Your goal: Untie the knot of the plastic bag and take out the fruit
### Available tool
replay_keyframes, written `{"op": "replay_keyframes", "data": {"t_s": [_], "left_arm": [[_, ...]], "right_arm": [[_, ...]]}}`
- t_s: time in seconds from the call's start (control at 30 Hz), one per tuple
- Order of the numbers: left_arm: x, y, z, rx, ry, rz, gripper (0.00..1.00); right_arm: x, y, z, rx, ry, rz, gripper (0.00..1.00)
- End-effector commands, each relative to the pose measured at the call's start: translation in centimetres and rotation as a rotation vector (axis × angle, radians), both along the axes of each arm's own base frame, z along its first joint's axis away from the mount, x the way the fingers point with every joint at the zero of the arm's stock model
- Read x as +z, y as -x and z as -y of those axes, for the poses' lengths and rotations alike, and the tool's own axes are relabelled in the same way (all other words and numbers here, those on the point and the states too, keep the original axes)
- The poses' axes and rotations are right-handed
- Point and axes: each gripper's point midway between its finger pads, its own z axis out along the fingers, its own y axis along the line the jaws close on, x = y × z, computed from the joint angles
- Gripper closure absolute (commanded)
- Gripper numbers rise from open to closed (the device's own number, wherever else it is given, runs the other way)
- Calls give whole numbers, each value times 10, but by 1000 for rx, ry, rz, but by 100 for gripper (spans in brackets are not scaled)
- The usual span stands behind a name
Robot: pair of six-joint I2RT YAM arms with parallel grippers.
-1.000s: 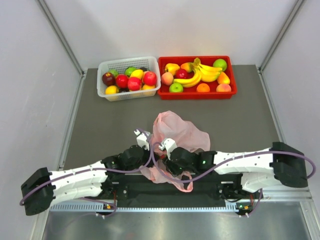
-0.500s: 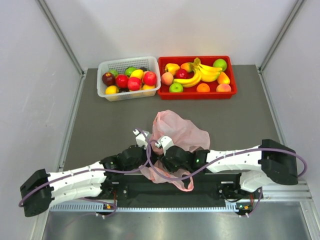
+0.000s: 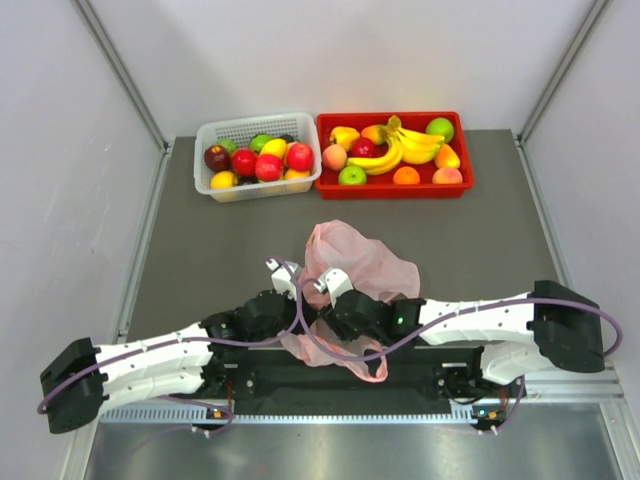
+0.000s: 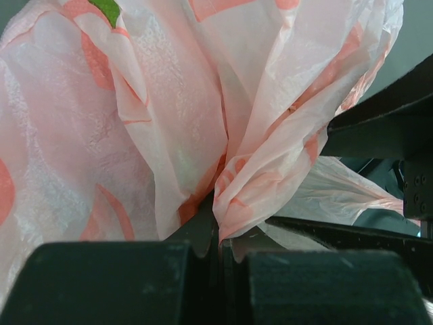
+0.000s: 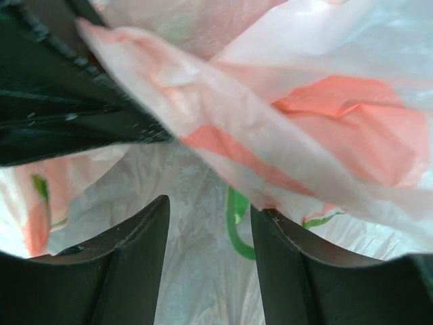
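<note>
The left gripper (image 4: 218, 233) is clamped on a bunched fold of the bag (image 3: 362, 262), which lies on the table (image 3: 200, 250) towards its near edge. The right gripper (image 5: 210, 227), jaws parted, holds nothing, with plastic just ahead. Untying seems in hand; next the right must catch a loop to pull against. Whether that bunch is the knot is unclear, and the fruit inside is hidden.

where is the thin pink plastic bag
In the top view, the thin pink plastic bag lies at the near middle of the grey table, in front of the red plastic tray, with the left gripper shut on a fold.
</note>
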Motion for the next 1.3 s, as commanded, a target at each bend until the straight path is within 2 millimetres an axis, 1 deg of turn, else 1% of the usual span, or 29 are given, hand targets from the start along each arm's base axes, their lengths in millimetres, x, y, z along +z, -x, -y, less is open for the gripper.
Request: {"op": "replay_keyframes", "data": {"t_s": [0.0,0.07,0.1,0.13,0.17,0.2,0.27,0.3,0.43,0.47,0.5,0.6,0.63,0.67,0.73,0.77,0.8,0.83,0.87,0.93,0.97,1.0,1.1,1.13,1.23,1.27], "left_arm": [[7,-1,5,-11,16,16,100],[7,-1,5,-12,19,15,100],[7,-1,5,-10,21,14,100],[8,0,5,-13,21,15,100],[8,0,5,-12,23,15,100],[8,-1,5,-12,23,16,100],[9,-1,4,-7,24,19,100],[9,-1,3,-8,21,22,100],[15,-3,2,-2,30,38,100],[15,-2,2,-3,29,39,100],[16,-3,1,3,28,42,100],[18,-5,0,11,27,54,100],[19,-6,0,12,27,58,100],[20,-7,0,12,24,62,100],[22,-9,-1,19,20,72,100],[24,-10,-1,22,20,77,100],[23,-11,-3,31,9,80,100],[23,-12,-3,32,2,85,100],[26,-14,-4,41,1,91,100],[27,-18,-8,64,-21,104,100],[30,-20,-8,72,-24,112,100],[31,-22,-9,79,-29,117,100],[37,-28,-10,106,-36,138,100],[39,-31,-11,118,-41,148,100],[36,-34,-16,140,-75,151,100],[39,-37,-16,150,-75,160,100]], "right_arm": [[5,-20,-2,-39,-1,46,49],[1,-24,-6,-36,-19,36,51],[-4,-28,-6,-37,-13,28,53],[-7,-26,-8,-25,-19,8,56],[-6,-28,-13,-16,-35,7,58],[-10,-27,-15,-4,-34,-9,59],[-12,-25,-19,10,-36,-21,60],[-12,-24,-25,23,-55,-26,64],[-17,-18,-32,52,-62,-57,72],[-18,-17,-33,52,-65,-62,75],[-21,-16,-33,57,-61,-73,83],[-24,-12,-29,64,-56,-88,94],[-27,-11,-24,61,-42,-92,96],[-25,-11,-22,54,-43,-91,99],[-25,-11,-14,41,-35,-83,100],[-28,-9,-7,37,-11,-92,100],[-22,-7,-3,38,-19,-88,100],[-21,-6,1,37,-11,-92,100],[-12,-3,3,46,-31,-92,100],[-8,2,10,54,-36,-97,100],[-1,4,15,56,-46,-99,100],[0,6,20,58,-42,-103,100],[10,14,31,75,-51,-109,100],[17,16,32,83,-70,-105,100],[23,22,41,100,-69,-114,100],[31,22,43,97,-91,-102,100]]}}
